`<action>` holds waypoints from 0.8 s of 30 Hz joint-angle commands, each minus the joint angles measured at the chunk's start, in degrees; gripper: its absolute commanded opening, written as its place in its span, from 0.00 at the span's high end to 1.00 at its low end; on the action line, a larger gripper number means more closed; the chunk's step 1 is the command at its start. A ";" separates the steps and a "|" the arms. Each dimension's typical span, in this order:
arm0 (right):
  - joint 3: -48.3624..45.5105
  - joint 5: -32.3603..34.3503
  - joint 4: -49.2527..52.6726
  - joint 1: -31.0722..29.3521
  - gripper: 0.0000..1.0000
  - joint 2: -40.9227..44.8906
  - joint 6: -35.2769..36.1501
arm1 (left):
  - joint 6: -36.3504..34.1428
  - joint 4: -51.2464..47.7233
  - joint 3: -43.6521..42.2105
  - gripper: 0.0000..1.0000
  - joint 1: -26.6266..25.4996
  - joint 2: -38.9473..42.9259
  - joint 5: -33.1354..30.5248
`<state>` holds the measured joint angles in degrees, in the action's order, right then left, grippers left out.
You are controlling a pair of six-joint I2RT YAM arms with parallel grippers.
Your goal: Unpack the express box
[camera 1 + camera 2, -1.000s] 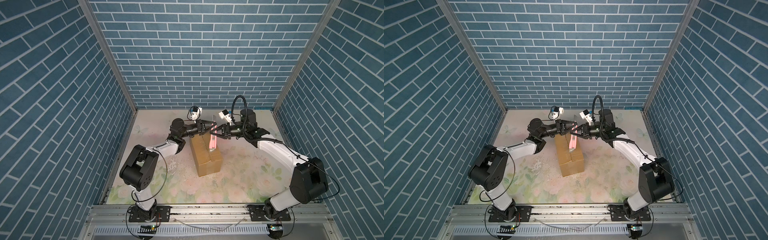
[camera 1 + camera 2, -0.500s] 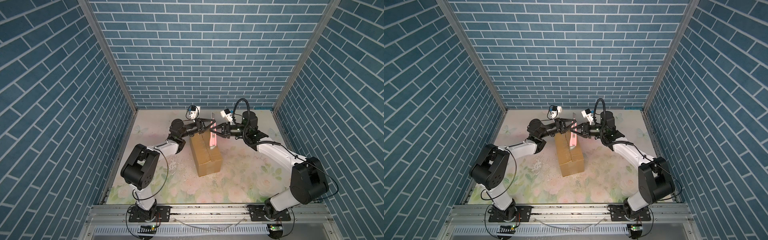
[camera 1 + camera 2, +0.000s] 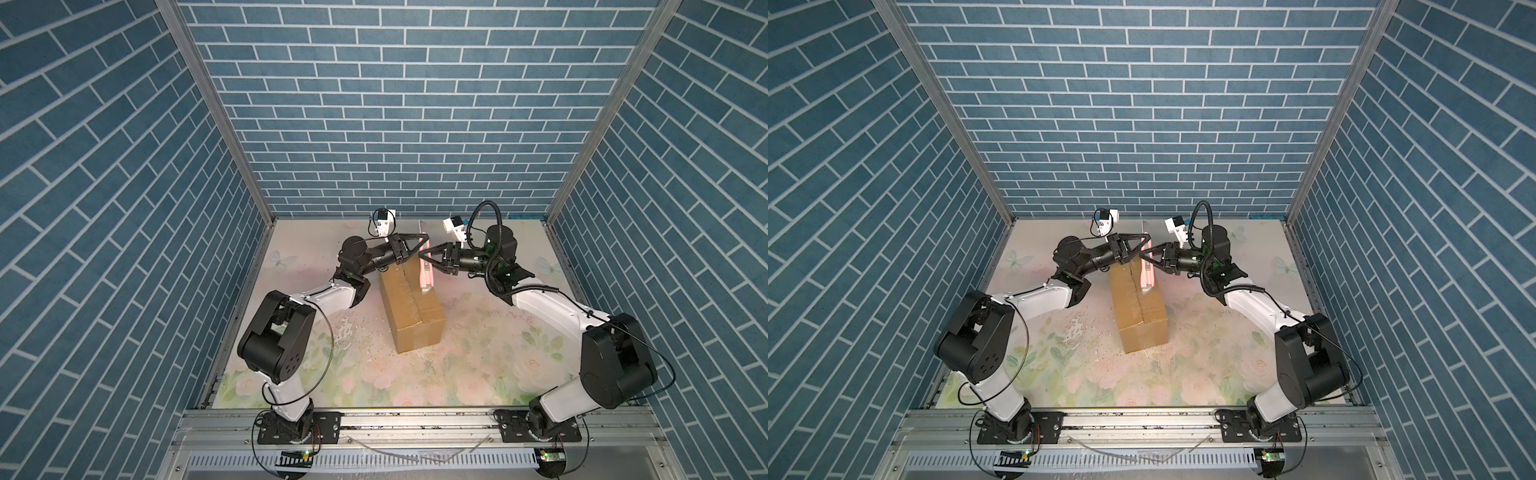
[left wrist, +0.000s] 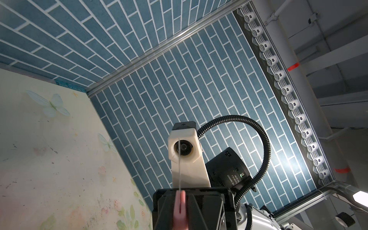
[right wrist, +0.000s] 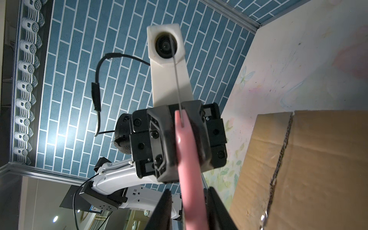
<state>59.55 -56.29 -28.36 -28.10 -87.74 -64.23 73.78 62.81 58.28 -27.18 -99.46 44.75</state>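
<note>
In both top views the express box (image 3: 411, 309) lay, flap side up, on the tabletop (image 3: 478, 357) toward its far edge. In the left wrist view the pink knife (image 4: 180, 207) showed edge-on. In the right wrist view the left pincer (image 5: 180, 143) clenched it; the right pincer (image 5: 190, 211) straddled it, released.

Left jaws tight, right jaws slightly apart.

Express box (image 5: 318, 159): matt brown corrugated cardboard; I see a rough, frayed seam edge.
Pink knife (image 5: 189, 169): smooth, slightly glossy plastic body; thin bare metal blade.
Counter (image 3: 478, 353): matt floral-print sheet, scuffed on my feed.
Walls (image 3: 374, 124): matt blue brick-pattern panels.
Corner posts (image 3: 219, 112): dull metal.
</note>
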 commanded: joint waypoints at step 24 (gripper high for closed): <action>0.36 1.20 -3.90 -1.61 1.00 1.32 -1.61 | -0.65 3.99 -5.84 1.00 -1.15 2.60 -7.56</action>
<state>59.55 -55.07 -29.17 -29.52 -88.18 -62.65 76.82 65.80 54.17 -28.18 -97.45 38.11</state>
